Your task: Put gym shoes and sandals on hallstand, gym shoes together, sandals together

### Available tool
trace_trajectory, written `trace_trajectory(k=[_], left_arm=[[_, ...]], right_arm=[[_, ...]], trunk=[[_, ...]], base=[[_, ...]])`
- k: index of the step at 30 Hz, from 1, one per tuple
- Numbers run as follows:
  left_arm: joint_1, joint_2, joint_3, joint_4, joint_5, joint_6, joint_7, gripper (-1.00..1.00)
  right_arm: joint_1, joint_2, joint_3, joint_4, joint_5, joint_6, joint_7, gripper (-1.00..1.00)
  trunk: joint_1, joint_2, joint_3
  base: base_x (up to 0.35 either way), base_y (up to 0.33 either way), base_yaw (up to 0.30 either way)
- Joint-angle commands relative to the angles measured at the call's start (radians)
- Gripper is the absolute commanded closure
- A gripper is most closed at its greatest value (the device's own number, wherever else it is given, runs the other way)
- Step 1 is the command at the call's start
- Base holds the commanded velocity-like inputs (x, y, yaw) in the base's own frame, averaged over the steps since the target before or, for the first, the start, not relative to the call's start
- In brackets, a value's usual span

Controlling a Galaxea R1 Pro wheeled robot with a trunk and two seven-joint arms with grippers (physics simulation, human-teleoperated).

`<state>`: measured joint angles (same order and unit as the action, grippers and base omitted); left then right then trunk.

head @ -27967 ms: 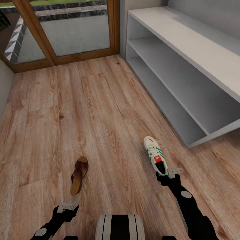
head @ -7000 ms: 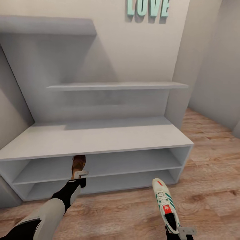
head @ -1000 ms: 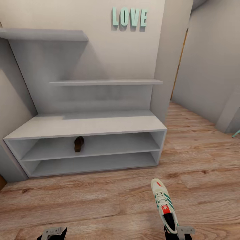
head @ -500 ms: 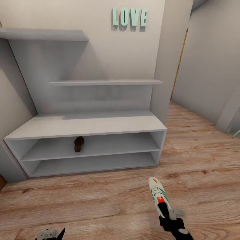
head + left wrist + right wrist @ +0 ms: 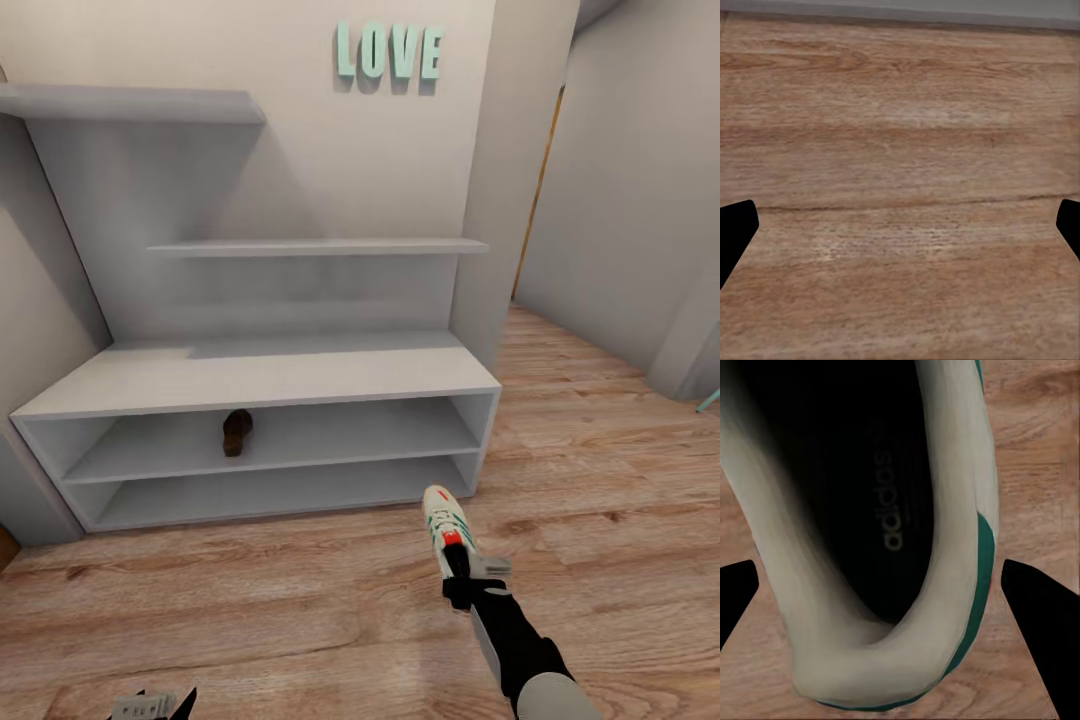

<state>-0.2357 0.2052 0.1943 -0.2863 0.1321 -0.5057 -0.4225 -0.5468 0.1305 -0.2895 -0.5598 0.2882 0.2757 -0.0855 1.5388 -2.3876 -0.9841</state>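
Note:
A white gym shoe [image 5: 445, 527] with green stripes hangs toe-forward just above the corridor floor [image 5: 280, 610], a short way in front of the hallstand's [image 5: 260, 375] right end. My right gripper [image 5: 468, 574] is shut on its heel; the right wrist view looks into the shoe's dark opening [image 5: 870, 510], with a black finger [image 5: 1039, 622] on either side. One dark-brown sandal [image 5: 237, 432] lies on the upper of the two low shelves, left of the middle. My left gripper [image 5: 150, 705] hangs open over bare planks [image 5: 900, 150]. The other shoe and sandal are out of view.
The bench top and two staggered upper shelves [image 5: 320, 246] hold nothing. Teal LOVE letters [image 5: 390, 50] hang on the wall above. A corridor opening [image 5: 560, 300] runs back at the right past a grey wall corner. Something teal [image 5: 710, 400] pokes in at the right edge.
My right arm has stretched forward and slightly left, carrying the gym shoe closer to the hallstand. The left gripper has sunk a little lower in the head view. The sandal has not moved.

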Motion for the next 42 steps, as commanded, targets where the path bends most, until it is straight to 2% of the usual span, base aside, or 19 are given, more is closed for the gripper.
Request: trace_trajectory(k=[1,4,8,9,10,12,25,42], left_arm=[[-0.001,0.0,0.001,0.001,0.011,0.001,-0.01,-1.0],[-0.001,-0.002,-0.001,0.001,0.01,0.003,-0.01,-1.0],[-0.001,-0.005,-0.003,0.003,0.008,0.006,-0.009,-1.0],[-0.001,-0.007,-0.003,0.004,0.008,0.006,-0.009,-1.0],[-0.001,-0.009,-0.004,0.004,0.003,0.006,-0.009,-1.0],[-0.001,-0.01,-0.004,0.003,0.0,0.006,-0.009,-1.0],[-0.001,-0.01,-0.004,0.003,-0.002,0.007,-0.009,-1.0],[-0.001,-0.009,-0.003,0.003,-0.002,0.006,-0.008,-1.0]], right_arm=[[-0.005,0.002,-0.005,-0.002,0.005,0.005,-0.007,1.0],[-0.02,0.006,-0.005,-0.003,0.005,0.009,-0.037,1.0],[-0.022,0.011,0.004,-0.001,0.005,0.007,-0.039,1.0],[-0.022,0.013,0.027,0.001,0.005,0.007,-0.038,1.0],[-0.022,0.015,0.107,0.0,0.004,0.005,-0.04,1.0],[-0.022,0.015,0.125,-0.001,0.003,0.005,-0.04,1.0],[-0.022,0.015,0.133,-0.001,0.001,0.002,-0.04,1.0],[-0.022,0.015,0.132,0.003,0.0,0.002,-0.04,1.0]], trunk=[[0.0,0.0,-0.001],[0.0,0.0,-0.001],[0.0,0.0,-0.001],[0.0,0.0,-0.001],[0.0,0.0,-0.001],[0.0,0.0,-0.001],[0.0,0.0,-0.001],[0.0,0.0,-0.001]], base=[[0.0,0.0,0.0],[0.0,0.0,0.0],[0.0,0.0,-0.042],[0.0,0.0,-0.016],[0.0,0.0,-0.003],[0.0,0.0,-0.001],[0.034,0.0,0.0],[0.316,0.0,0.0]])
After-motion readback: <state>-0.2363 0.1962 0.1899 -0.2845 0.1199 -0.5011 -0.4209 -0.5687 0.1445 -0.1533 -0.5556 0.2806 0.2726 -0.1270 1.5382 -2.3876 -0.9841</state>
